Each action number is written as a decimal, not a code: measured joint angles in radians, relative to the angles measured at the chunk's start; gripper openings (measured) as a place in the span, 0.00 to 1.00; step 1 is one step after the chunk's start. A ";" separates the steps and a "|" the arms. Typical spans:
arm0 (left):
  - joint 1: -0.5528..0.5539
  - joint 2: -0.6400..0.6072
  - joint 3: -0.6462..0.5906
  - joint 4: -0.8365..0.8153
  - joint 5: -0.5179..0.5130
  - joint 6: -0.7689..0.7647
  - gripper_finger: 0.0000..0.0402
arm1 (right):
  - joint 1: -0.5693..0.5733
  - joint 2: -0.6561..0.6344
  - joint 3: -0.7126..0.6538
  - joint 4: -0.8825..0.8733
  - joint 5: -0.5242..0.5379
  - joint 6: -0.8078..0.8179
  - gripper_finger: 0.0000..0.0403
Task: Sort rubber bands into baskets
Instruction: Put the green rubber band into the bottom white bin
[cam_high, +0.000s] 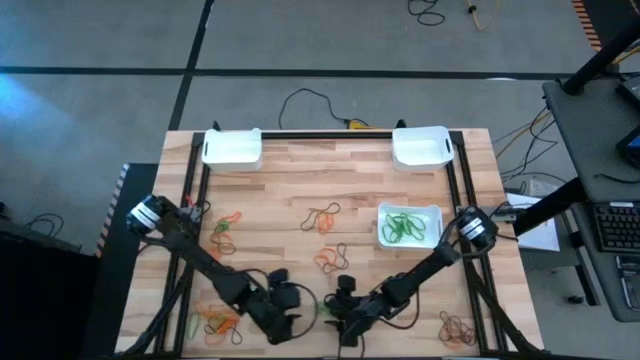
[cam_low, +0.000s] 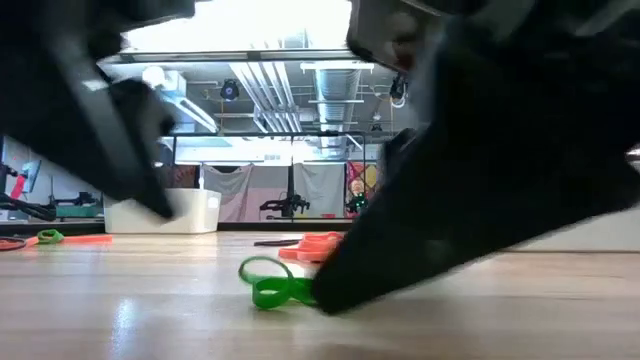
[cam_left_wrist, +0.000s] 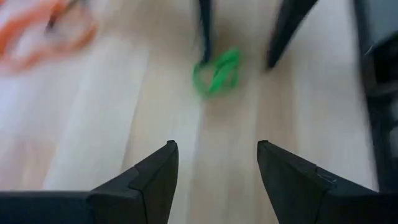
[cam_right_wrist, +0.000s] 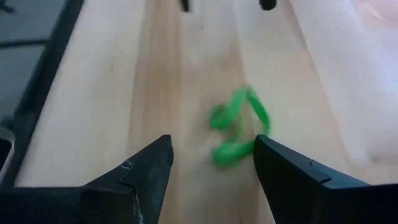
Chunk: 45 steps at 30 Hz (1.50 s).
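Left claw (cam_left_wrist: 214, 165) open | right claw (cam_right_wrist: 211, 163) open | thin green rubber band (cam_right_wrist: 237, 126) crumpled between, on smooth wood table (cam_high: 370, 170)

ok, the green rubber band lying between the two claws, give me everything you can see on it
The green rubber band is a thin bright-green elastic loop, limp and twisted into a couple of folds, lying flat on the bare wooden table near its front edge. It sits between the two arms: the right claw stands open just to the right of it, one finger beside or touching its edge; the left claw, also open, faces it from the other side without contact. Neither grips it.
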<state>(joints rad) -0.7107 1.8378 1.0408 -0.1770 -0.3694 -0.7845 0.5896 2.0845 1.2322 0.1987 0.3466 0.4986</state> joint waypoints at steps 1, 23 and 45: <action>-0.016 -0.010 -0.012 -0.016 -0.003 -0.038 0.51 | -0.002 0.008 0.008 0.004 -0.001 -0.002 0.54; -0.362 -0.103 -0.099 -0.276 -0.199 -0.665 0.44 | -0.059 0.106 0.213 -0.209 0.125 0.032 0.21; -0.373 -0.102 -0.116 -0.368 -0.251 -0.716 0.41 | -0.192 -0.556 0.164 -1.487 0.177 0.530 0.02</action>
<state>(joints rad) -1.0834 1.7357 0.9245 -0.5448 -0.6201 -1.5010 0.3976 1.5288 1.3958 -1.2879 0.5235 1.0285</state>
